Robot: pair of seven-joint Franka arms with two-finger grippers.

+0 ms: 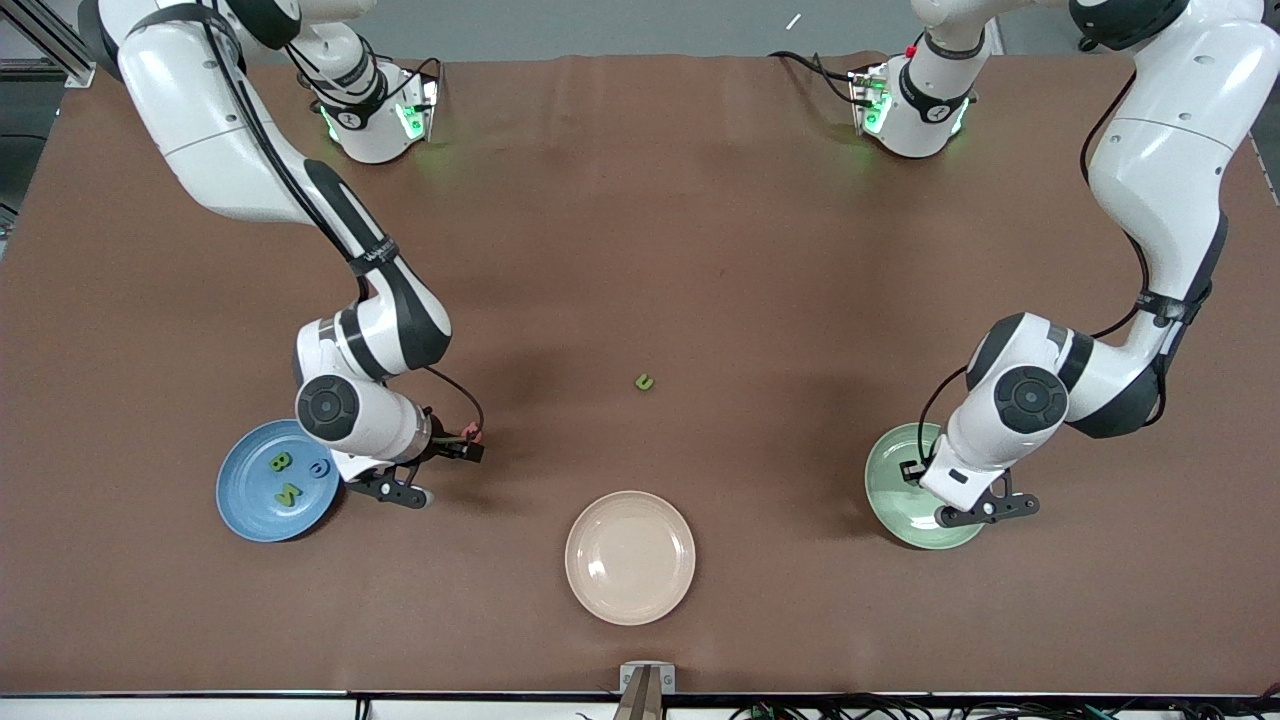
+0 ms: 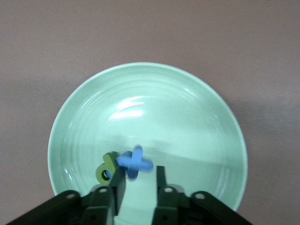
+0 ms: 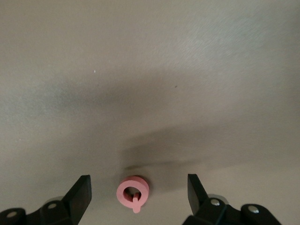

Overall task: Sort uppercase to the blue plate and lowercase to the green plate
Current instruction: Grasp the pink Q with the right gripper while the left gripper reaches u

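Here the right pincer [image 3: 136, 190] gapes astride the pink Q [image 3: 133, 192]; the left pincer [image 2: 137, 180], over the green plate [image 2: 197, 117], seems parted.

Set on the worktop [image 1: 640, 250]: three plates. Holds B [image 1: 281, 462], N [image 1: 288, 494] and D [image 1: 319, 468]: plate at the right arm's end [image 1: 235, 500]. Beside it, Q [image 3: 133, 192] between the spread fingers of the right hand [image 3: 139, 187]. Nearest the camera: middle plate [image 1: 630, 557], u [image 1: 645, 381] farther off. Hovering over the plate at the left arm's end [image 2: 187, 108], which holds x [image 2: 135, 162] touching p [image 2: 107, 169]: left hand [image 2: 138, 187].
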